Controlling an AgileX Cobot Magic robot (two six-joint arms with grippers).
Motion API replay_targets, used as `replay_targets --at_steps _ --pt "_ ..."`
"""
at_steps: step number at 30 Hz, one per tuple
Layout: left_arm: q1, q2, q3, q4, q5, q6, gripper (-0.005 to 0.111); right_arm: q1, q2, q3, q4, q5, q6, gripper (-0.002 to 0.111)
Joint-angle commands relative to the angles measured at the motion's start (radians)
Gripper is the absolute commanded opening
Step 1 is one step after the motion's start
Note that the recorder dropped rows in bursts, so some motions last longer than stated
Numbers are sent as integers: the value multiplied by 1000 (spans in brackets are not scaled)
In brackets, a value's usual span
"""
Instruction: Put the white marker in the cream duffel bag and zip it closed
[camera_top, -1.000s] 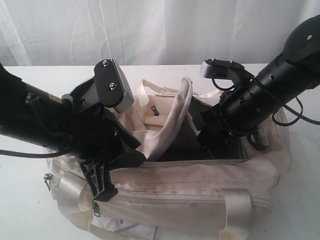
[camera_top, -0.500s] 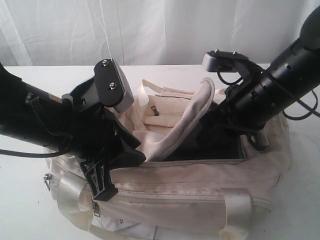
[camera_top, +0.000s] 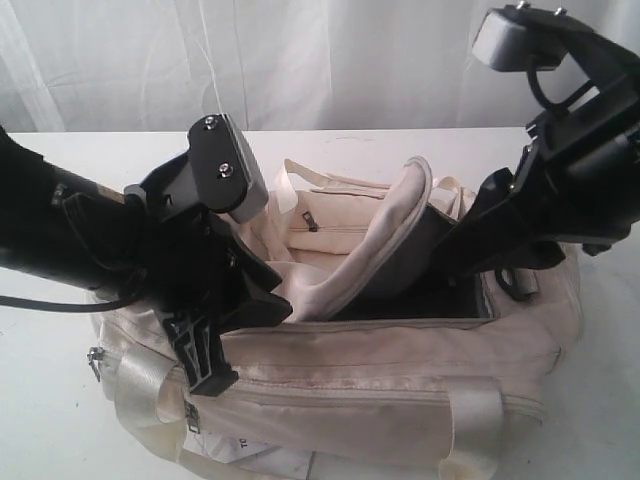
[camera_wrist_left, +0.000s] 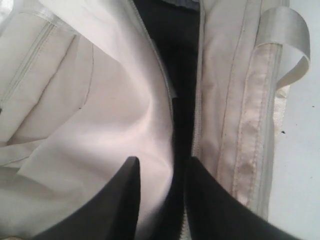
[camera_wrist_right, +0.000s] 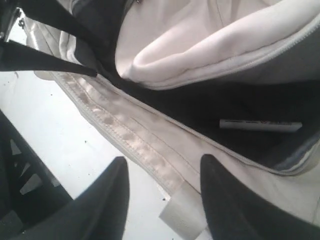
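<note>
The cream duffel bag (camera_top: 400, 370) lies on the white table with its top flap (camera_top: 385, 250) folded up and the black-lined opening showing. Inside it, on the black lining, the white marker (camera_wrist_right: 260, 125) lies flat; the exterior view does not show it. My right gripper (camera_wrist_right: 162, 170) is open and empty, raised above the bag's right end (camera_top: 470, 255) and clear of the opening. At the bag's left front rim, my left gripper (camera_wrist_left: 160, 167) is part open at the bag's fabric by the zipper edge (camera_wrist_left: 196, 125), its fingers (camera_top: 205, 360) pointing down.
A pale webbing handle (camera_top: 470, 420) hangs over the bag's front side. The white table (camera_top: 40, 420) runs around the bag, with a white curtain (camera_top: 330, 60) behind. The left arm (camera_top: 70, 240) lies over the bag's left end.
My right gripper has opened and left the marker inside the bag, then risen up and to the right out of the opening. The flap shifted a little. The left arm has held still.
</note>
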Motion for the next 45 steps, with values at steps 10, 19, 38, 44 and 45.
replay_targets --at_steps 10,19,38,44,45 --pt "32 -163 -6 103 -312 8 44 3 -20 -3 16 -31 -15 43" --pt "198 -153 -6 103 -365 8 50 10 -16 -3 185 -50 -164 43" --pt "216 -9 -6 113 -362 -51 58 112 84 -3 173 -141 -199 43" --pt "216 8 -6 122 -303 -49 58 112 84 -3 173 -141 -199 43" --pt "216 12 -6 122 -297 -49 58 112 84 -3 173 -141 -199 43"
